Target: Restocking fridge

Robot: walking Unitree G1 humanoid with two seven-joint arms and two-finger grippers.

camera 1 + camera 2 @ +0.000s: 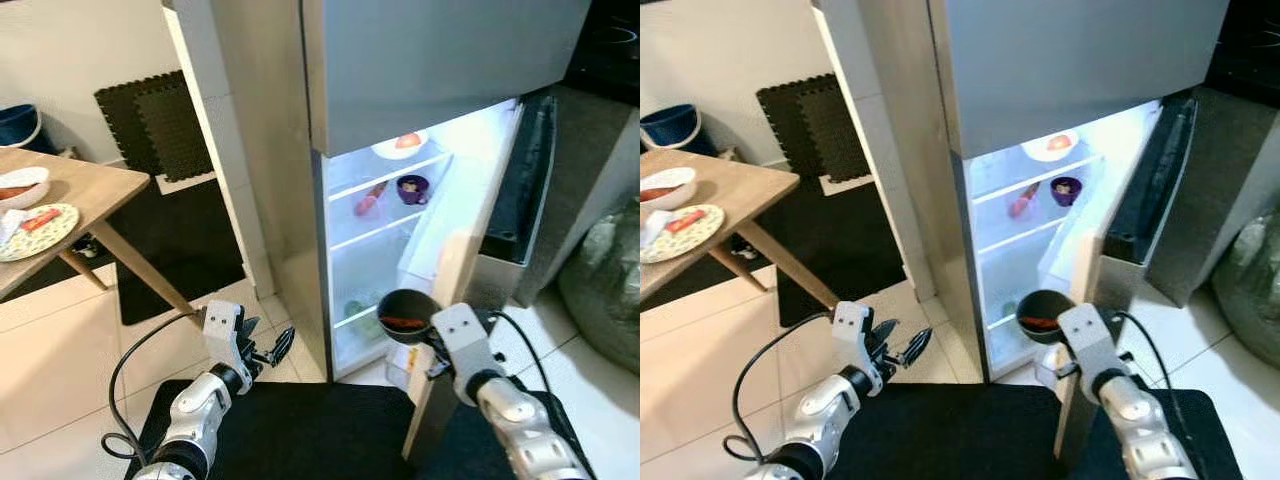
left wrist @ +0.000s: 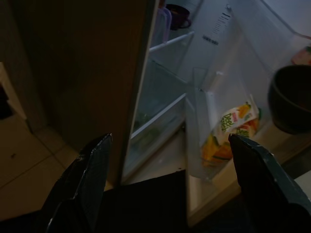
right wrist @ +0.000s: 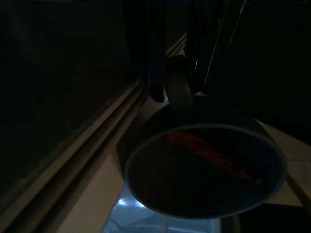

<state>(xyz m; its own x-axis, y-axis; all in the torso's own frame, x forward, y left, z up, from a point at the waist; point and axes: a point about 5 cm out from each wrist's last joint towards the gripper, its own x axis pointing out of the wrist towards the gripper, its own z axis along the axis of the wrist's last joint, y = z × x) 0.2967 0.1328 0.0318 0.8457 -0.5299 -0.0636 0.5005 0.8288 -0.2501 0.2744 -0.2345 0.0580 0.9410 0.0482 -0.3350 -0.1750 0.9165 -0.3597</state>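
Note:
The fridge point(image 1: 400, 60) stands before me with its lower door point(image 1: 455, 290) swung open and its inside lit. My right gripper point(image 1: 432, 336) is shut on the handle of a dark mug point(image 1: 405, 314) that holds something red-orange point(image 3: 214, 150), just outside the lower shelves beside the door's edge. On the shelves sit a white plate with a red fruit point(image 1: 402, 144), a purple cup point(image 1: 412, 188) and a reddish item point(image 1: 370, 198). My left gripper point(image 1: 272, 348) hangs open low at the fridge's left corner, holding nothing. A juice carton point(image 2: 228, 133) lies in the door's bottom rack.
A wooden table point(image 1: 90, 190) stands at the left with a plate point(image 1: 38, 230) and a bowl point(image 1: 22, 186) of food. Dark foam mats point(image 1: 160, 125) lean on the wall. A black mat point(image 1: 300, 430) lies underfoot. A green bag point(image 1: 605, 280) sits at the right.

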